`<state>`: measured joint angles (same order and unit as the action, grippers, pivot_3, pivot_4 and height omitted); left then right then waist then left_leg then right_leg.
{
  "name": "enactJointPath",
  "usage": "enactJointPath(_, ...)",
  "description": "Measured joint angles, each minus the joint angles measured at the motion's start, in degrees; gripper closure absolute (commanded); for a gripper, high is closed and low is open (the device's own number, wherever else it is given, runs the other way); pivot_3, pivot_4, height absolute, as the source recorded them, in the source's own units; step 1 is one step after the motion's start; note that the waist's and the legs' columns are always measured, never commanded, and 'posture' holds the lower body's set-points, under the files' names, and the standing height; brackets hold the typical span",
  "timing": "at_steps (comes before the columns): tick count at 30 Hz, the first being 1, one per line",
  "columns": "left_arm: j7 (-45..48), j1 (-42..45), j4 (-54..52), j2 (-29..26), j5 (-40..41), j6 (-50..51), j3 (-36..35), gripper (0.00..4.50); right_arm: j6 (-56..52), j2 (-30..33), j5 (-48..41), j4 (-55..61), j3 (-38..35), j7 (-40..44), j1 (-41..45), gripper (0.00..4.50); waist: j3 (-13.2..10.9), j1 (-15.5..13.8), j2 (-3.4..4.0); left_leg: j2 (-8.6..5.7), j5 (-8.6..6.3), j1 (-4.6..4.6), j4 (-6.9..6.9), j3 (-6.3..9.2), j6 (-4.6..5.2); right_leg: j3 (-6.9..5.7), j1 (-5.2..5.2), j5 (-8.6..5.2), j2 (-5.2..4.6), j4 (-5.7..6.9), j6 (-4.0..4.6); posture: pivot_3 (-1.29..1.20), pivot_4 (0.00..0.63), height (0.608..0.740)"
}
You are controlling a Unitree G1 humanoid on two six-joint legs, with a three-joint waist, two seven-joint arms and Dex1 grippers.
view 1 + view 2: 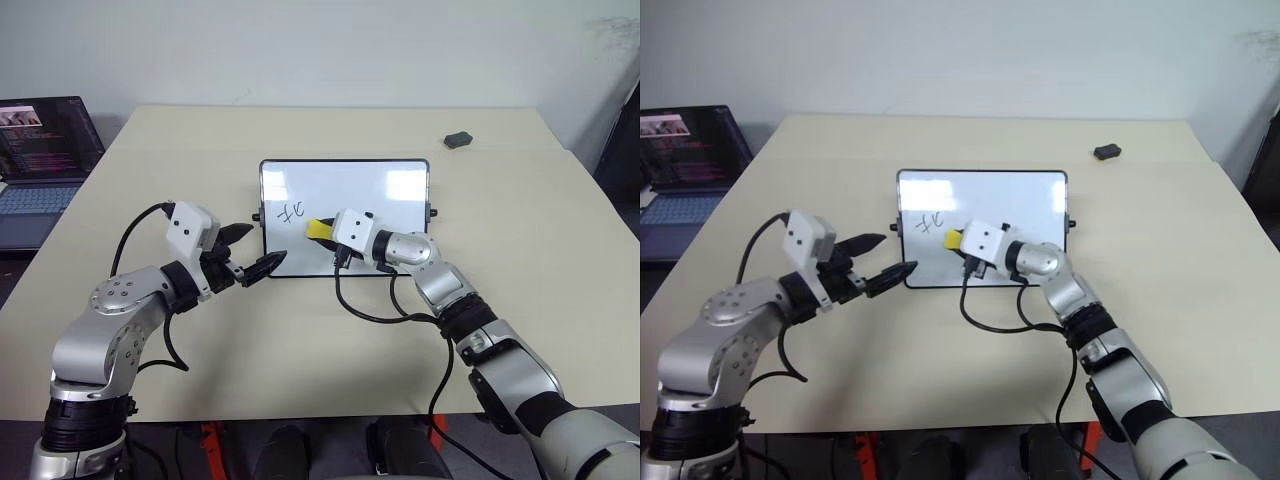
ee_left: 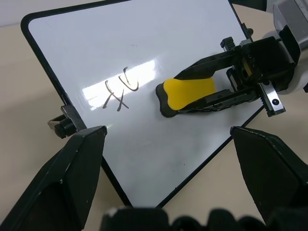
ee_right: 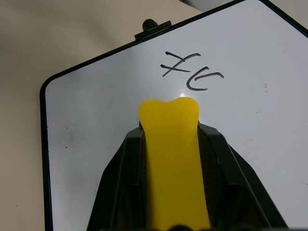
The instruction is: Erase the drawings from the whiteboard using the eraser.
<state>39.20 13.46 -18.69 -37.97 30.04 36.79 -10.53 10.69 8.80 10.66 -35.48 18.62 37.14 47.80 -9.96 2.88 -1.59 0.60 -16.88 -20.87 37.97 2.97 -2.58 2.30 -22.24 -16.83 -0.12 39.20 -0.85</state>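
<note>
Black marker drawings (image 3: pixel 191 72) on the whiteboard (image 3: pixel 96 125), strokes resembling characters, not legible

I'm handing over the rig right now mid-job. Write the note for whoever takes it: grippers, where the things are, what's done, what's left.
Right gripper: shut on the eraser, which sits on the whiteboard just beside the drawings, not yet over them.
Left gripper: open, empty, hovering at the whiteboard's left edge near its lower corner; contact with the frame cannot be told.
Whiteboard stands on the table, the rest of its surface white.
Done: eraser picked up and brought to the board.
Left: wipe the last strokes, near the board's left side.
</note>
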Motion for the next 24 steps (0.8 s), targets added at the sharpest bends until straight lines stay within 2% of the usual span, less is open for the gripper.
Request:
enactJointPath(3, -1.1, 0.3, 0.1, 0.6, -0.5, -0.6, 0.0, 0.0, -2.7, -0.1, -3.8, 1.7, -4.1, -0.6, -0.3, 3.4, 0.0, -0.1, 0.02, 0.0, 0.0, -0.06, -0.01, 0.02, 0.0, -0.01, -0.02, 0.0, 0.0, -0.06, 0.0, 0.0, 0.15, 0.74)
enactJointPath(9, -2.6, 0.4, 0.6, 1.3, -1.3, -1.6, -0.3, 0.0, -14.2, 2.6, -11.8, 17.5, -9.9, 0.6, -8.1, 3.4, 0.0, -1.0, 0.02, 0.01, -0.05, -0.32, -0.06, 0.05, -0.03, -0.05, -0.17, -0.03, -0.03, -0.26, -0.03, 0.0, 0.15, 0.74)
enactJointPath(15, -5.1, 0.1, 0.7, 3.5, -1.8, -2.4, -0.8, 0.0, -24.8, 6.1, -15.6, 31.9, -11.1, 1.0, -17.1, 3.4, 0.0, -1.1, 0.01, 0.0, -0.03, -1.02, 0.06, 0.01, -0.04, -0.01, -0.96, -0.01, -0.04, -0.04, -0.02, 0.0, 0.15, 0.74)
enactJointPath(19, -7.8, -1.5, 0.3, 4.9, -2.2, -2.6, -1.5, 0.0, -30.1, 8.2, -17.2, 40.9, -11.6, 0.5, -22.7, 3.4, 0.0, -1.1, 0.01, 0.01, -0.04, -1.06, 0.03, 0.01, -0.03, -0.02, -0.99, -0.01, -0.03, -0.1, -0.02, 0.0, 0.15, 0.74)
enactJointPath(24, -11.0, -3.3, -1.1, 5.8, -2.6, -2.6, -3.5, 0.0, -34.6, 8.9, -18.6, 46.9, -11.7, -0.7, -26.8, 3.4, 0.0, -1.1, 0.0, 0.0, -0.04, -1.05, 0.04, 0.0, -0.03, -0.01, -0.98, -0.01, -0.03, -0.1, -0.02, 0.0, 0.15, 0.74)
